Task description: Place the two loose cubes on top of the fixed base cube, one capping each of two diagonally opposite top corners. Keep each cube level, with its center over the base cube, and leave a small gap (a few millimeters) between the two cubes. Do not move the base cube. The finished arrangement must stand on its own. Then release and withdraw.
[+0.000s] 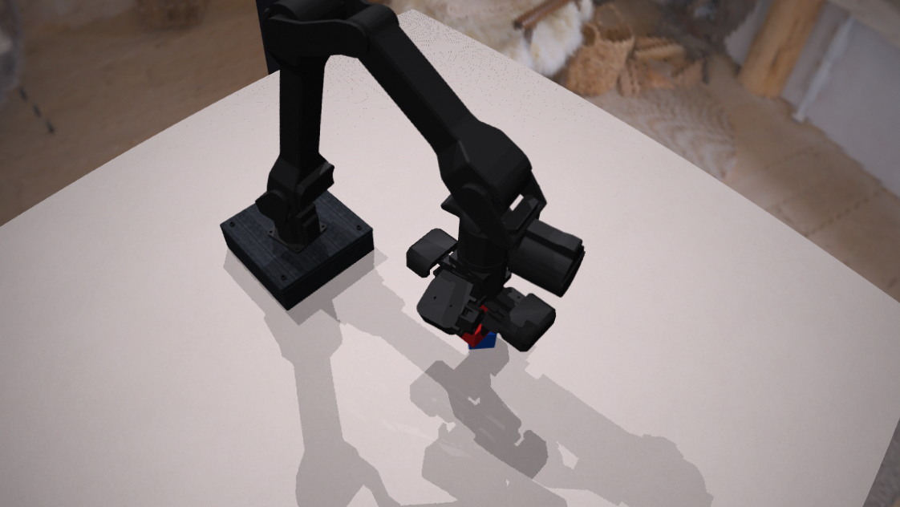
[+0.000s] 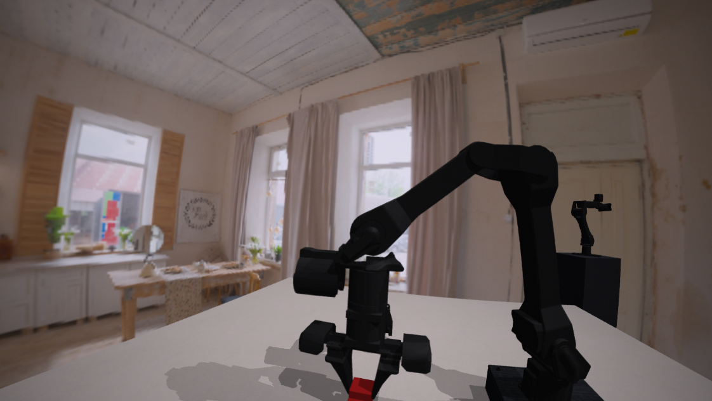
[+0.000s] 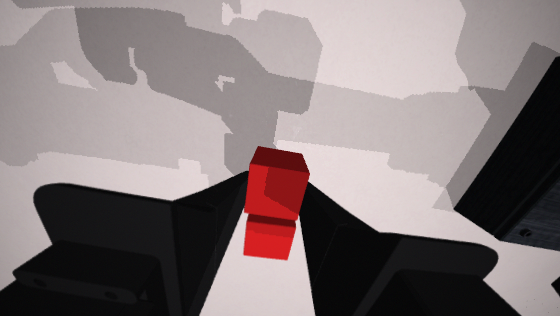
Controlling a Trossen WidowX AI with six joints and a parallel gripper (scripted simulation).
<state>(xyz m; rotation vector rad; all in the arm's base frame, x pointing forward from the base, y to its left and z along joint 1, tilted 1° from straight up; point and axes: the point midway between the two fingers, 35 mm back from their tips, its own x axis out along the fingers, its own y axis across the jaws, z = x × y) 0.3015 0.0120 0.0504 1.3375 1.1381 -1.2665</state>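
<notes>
My gripper (image 1: 480, 326) (image 2: 362, 392) (image 3: 275, 182) points down and is shut on a red cube (image 1: 473, 337) (image 2: 362, 382) (image 3: 275, 190). The held cube looks roughly level and is low over the blue base cube (image 1: 484, 342), covering most of it in the top view. Whether it touches the base is hidden. The other red cube (image 3: 269, 241) is right beside the held one, below it in the wrist view, and is not between the fingers. The exact gap between the cubes cannot be judged. The base cube is hidden in the wrist view.
The arm's dark base block (image 1: 293, 252) (image 2: 505, 381) (image 3: 530, 200) stands on the pale table (image 1: 157, 352) (image 2: 438, 318), left of the cubes in the top view. The arm's shadows fall across the table beside the cubes.
</notes>
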